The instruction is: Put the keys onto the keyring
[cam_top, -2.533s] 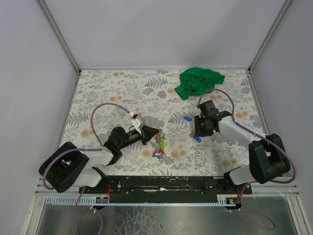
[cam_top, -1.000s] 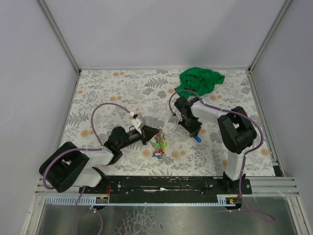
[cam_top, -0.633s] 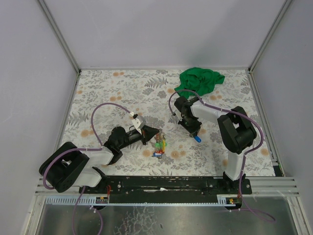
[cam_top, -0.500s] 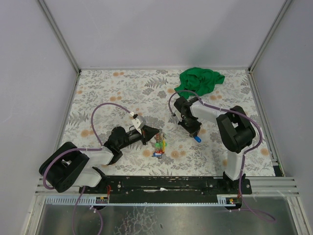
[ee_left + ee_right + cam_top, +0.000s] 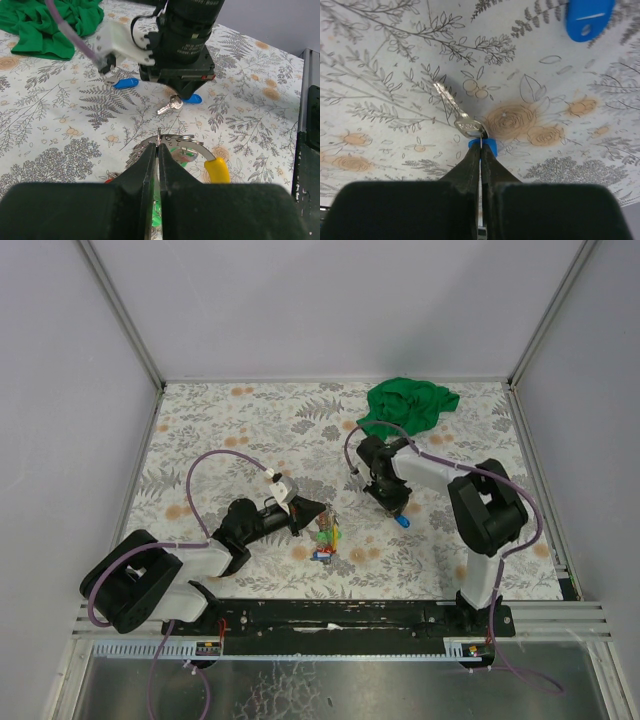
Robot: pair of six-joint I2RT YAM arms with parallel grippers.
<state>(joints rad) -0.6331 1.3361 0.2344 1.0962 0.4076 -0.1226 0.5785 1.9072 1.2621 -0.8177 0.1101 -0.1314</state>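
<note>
My left gripper [image 5: 320, 510] [image 5: 158, 146] is shut on the thin silvery keyring [image 5: 175, 139], which stands on edge with its wire between the fingertips. A yellow key [image 5: 217, 170] and green keys [image 5: 172, 157] hang on it; in the top view they form a small bright bunch [image 5: 326, 535]. My right gripper [image 5: 394, 502] [image 5: 480, 145] points down at the table, shut on the metal neck of a blue key [image 5: 456, 112] [image 5: 171, 105]. A second blue key [image 5: 590, 17] [image 5: 125, 83] lies apart.
A crumpled green cloth [image 5: 408, 405] [image 5: 47, 27] lies at the back right of the flower-patterned table [image 5: 230, 430]. Grey walls close in the sides and back. The black rail [image 5: 330, 615] of the arm bases runs along the near edge.
The right arm swung from the right side in toward the middle and came down over the blue keys, then barely moved in the last second. The left arm and keyring stayed still.
</note>
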